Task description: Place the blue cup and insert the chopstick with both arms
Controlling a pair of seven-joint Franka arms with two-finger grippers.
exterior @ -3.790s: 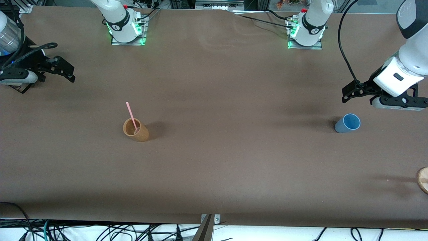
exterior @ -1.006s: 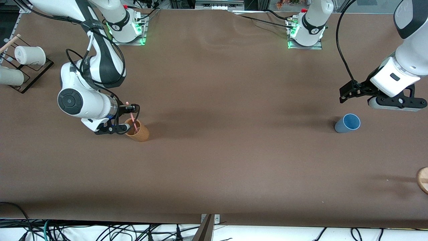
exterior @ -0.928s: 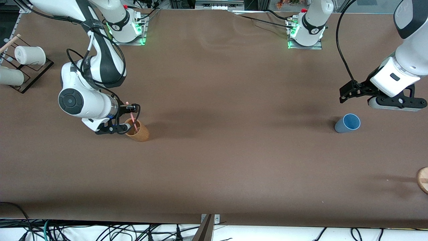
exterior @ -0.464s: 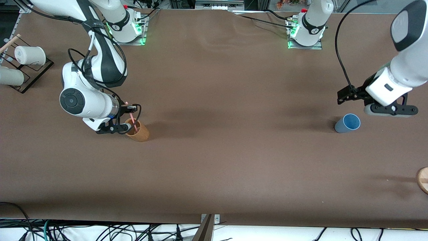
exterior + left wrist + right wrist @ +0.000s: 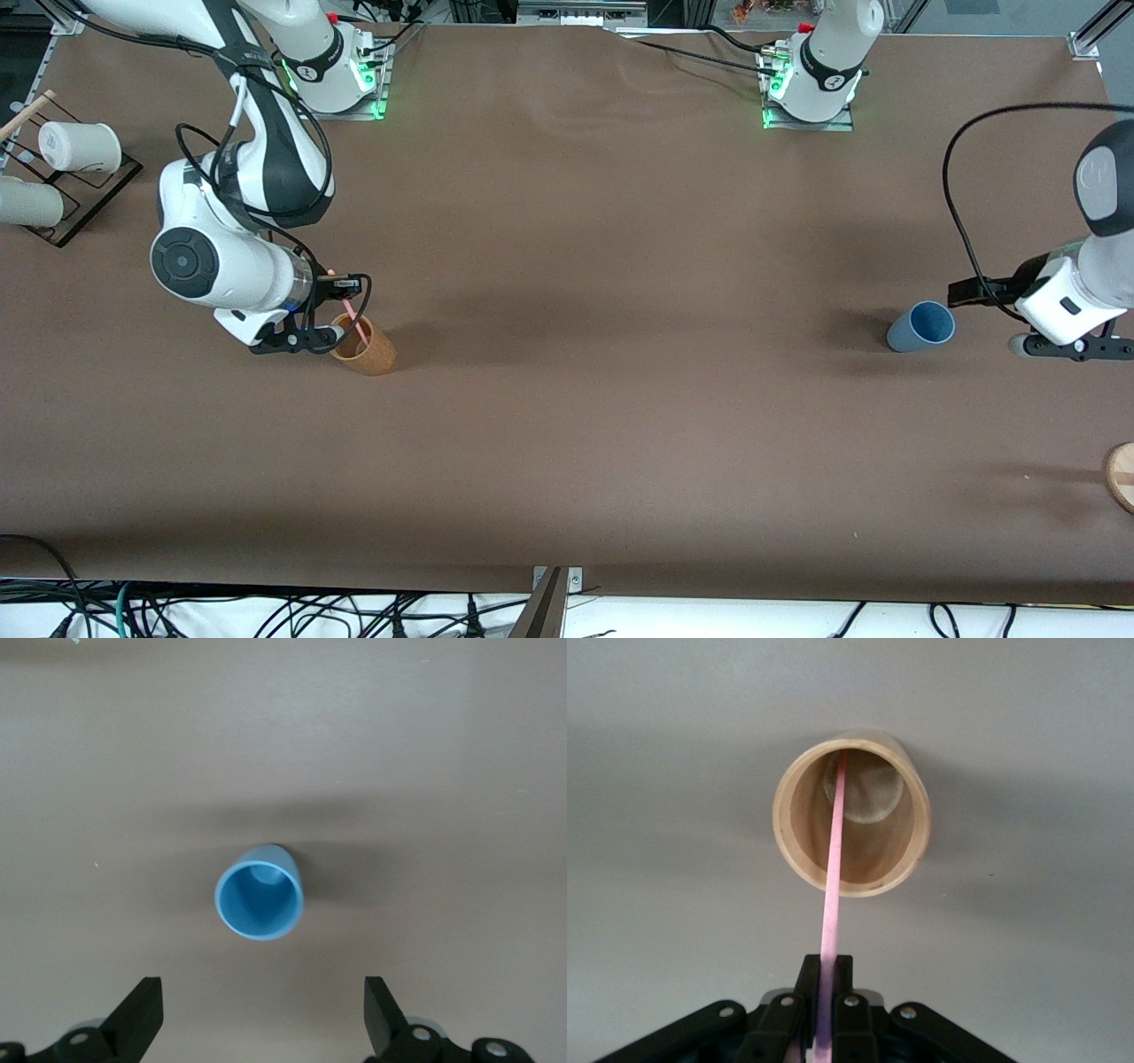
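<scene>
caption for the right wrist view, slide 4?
Right gripper shut on the chopstick, its lower end inside the tan cup.

My table (image 5: 567, 443) has a plain brown cover, slightly rippled up by my bases. Green light glows on two metal base plates (image 5: 340, 108) at its top edge. A black wire rack (image 5: 84, 190) with white cups (image 5: 78, 146) and a wooden stick (image 5: 27, 113) sits at my right arm's end. A round wooden disc (image 5: 1122, 476) pokes in at my left arm's end. Black cables (image 5: 266, 611) tangle on the white floor below the near edge. Lighting even, shadows soft.
</scene>
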